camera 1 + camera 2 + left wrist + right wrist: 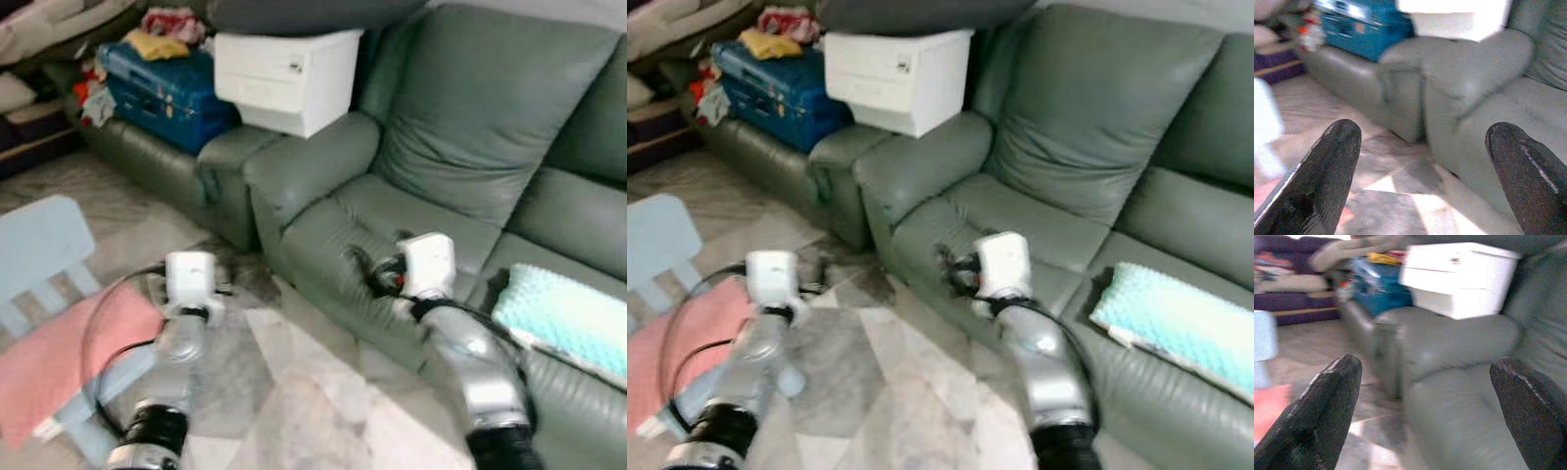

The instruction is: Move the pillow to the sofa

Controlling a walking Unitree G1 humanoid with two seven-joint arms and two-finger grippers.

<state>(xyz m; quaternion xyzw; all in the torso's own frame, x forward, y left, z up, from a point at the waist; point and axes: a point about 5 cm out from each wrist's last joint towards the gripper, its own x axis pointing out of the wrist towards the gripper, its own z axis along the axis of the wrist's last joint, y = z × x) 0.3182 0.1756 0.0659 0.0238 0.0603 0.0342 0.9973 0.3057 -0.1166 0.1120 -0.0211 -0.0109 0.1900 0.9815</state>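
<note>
A light aqua textured pillow (568, 318) lies flat on the right seat of the grey-green sofa (460, 127). A pink cushion (59, 362) rests on a small pale blue chair (39, 240) at the lower left. My right gripper (1425, 372) is open and empty, held over the front edge of the sofa's left seat, left of the aqua pillow. My left gripper (1425, 142) is open and empty too, high above the tiled floor, to the right of the pink cushion and short of the sofa armrest (313, 162).
A white box (284, 73) sits on the armrests where a second sofa meets this one. A blue suitcase (162, 88) with clothes piled on it lies on that second sofa. Patterned floor tiles (294, 392) stretch between my arms.
</note>
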